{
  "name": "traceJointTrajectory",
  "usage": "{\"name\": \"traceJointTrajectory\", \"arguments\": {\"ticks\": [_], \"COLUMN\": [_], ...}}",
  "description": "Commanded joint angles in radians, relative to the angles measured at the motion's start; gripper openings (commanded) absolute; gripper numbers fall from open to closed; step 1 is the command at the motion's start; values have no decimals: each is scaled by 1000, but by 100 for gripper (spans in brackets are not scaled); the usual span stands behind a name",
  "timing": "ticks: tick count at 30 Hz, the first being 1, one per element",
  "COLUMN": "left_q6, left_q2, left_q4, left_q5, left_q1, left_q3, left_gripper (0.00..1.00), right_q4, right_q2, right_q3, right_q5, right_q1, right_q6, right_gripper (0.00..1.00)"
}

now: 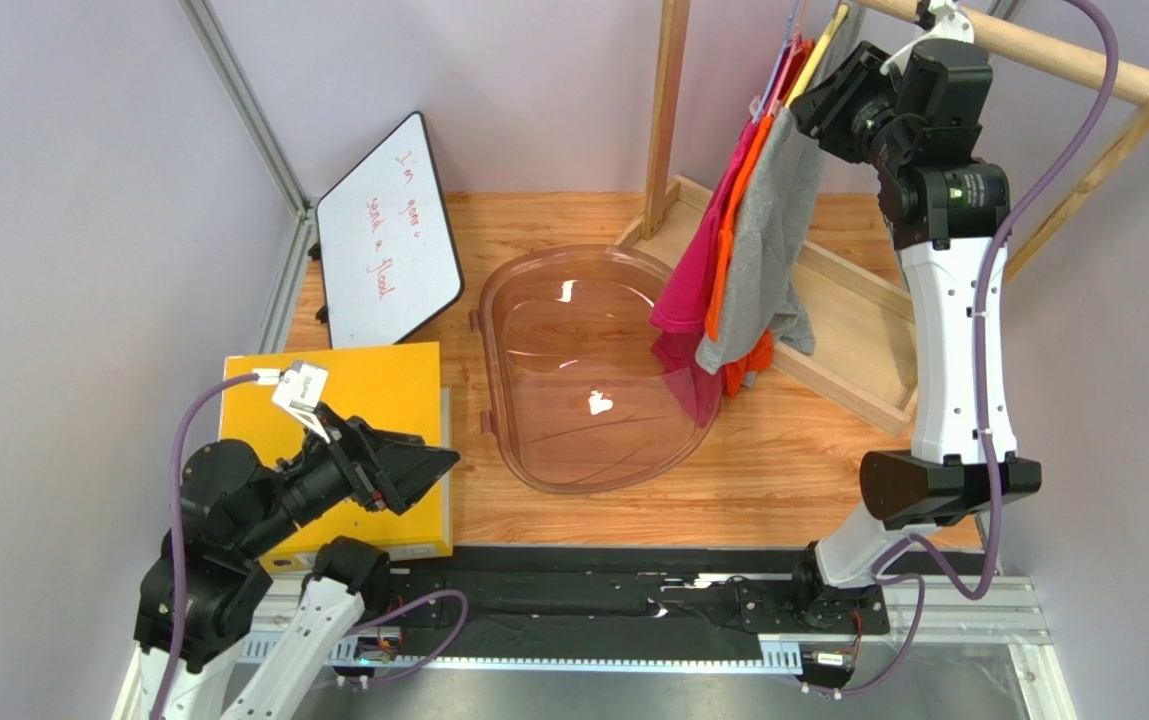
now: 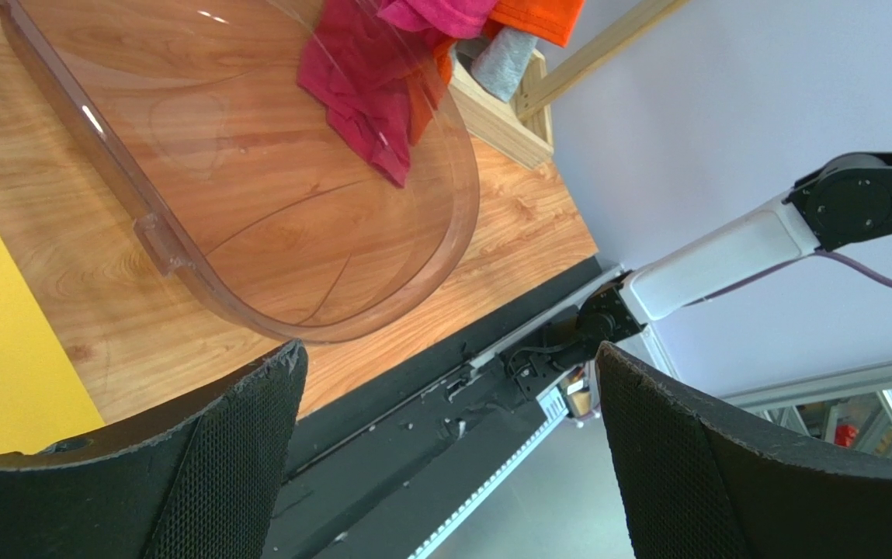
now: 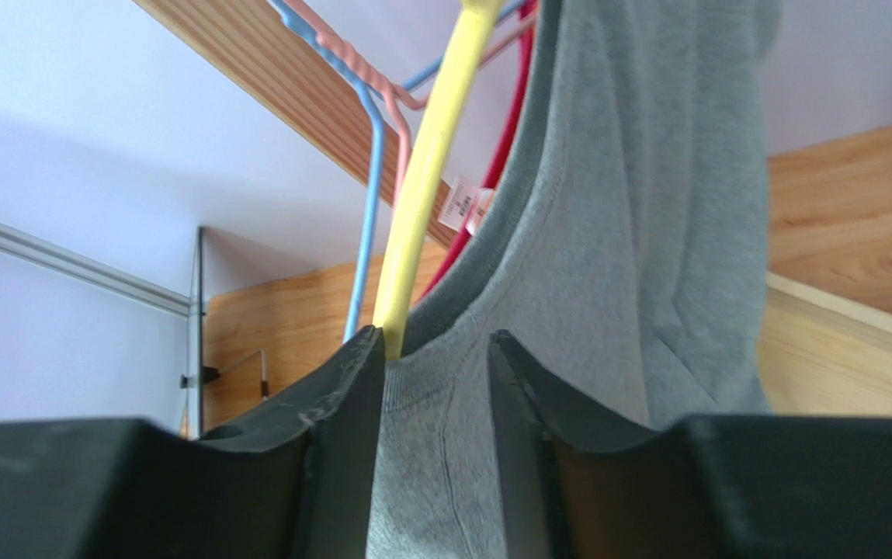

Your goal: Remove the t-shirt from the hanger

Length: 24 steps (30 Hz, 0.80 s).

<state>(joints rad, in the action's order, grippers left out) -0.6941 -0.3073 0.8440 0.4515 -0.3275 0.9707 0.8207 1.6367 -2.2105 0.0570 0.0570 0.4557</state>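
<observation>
A grey t-shirt (image 1: 768, 225) hangs on a yellow hanger (image 1: 828, 38) from the wooden rail, next to an orange and a pink shirt. My right gripper (image 1: 813, 98) is high up at the shirt's shoulder. In the right wrist view its jaws (image 3: 436, 344) stand close together with the grey t-shirt (image 3: 625, 233) at its neckline between them, and the yellow hanger (image 3: 433, 163) rises just past the left finger. My left gripper (image 1: 438, 458) is open and empty, well above the table at the front left; in its wrist view (image 2: 450, 355) nothing lies between the fingers.
A clear plastic tub (image 1: 493, 375) lies mid-table under the shirts' hems. An orange shirt (image 1: 727, 255) and a pink shirt (image 1: 685, 285) hang beside the grey one. The wooden rack base (image 1: 851, 330) is at the right, a whiteboard (image 1: 385, 225) and a yellow block (image 1: 385, 390) at the left.
</observation>
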Motion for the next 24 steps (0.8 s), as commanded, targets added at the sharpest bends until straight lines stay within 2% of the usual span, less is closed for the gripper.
{"name": "traceJointTrajectory", "arguments": {"ticks": [1,2,9,13,21,24], "left_q6": [21,19,45,50,50,45], "left_q2": [-38,-41,-99,-125,-138,-138], "left_q4": [-63,-69,-85,-92,-100,-103], "left_q5": [29,30,35,44,50,52], "left_q1": [-2,-2,-2,-2,-2,-2], "left_q3": [36,36,36,30,33,31], "left_gripper": [96,96,95,95,94,94], "right_q4": [-153,-161,-262,-344,-396,-396], "right_q2": [40,48,61,75,137,152], "right_q3": [-43,-46,20,72,3,-8], "right_q5": [76,84,55,144,208,214], "right_q1": [-22,-23,-39,-84,-95,-95], "right_q6": [52,58,110,181,264,284], "right_gripper": [37,35,34,34,36,27]}}
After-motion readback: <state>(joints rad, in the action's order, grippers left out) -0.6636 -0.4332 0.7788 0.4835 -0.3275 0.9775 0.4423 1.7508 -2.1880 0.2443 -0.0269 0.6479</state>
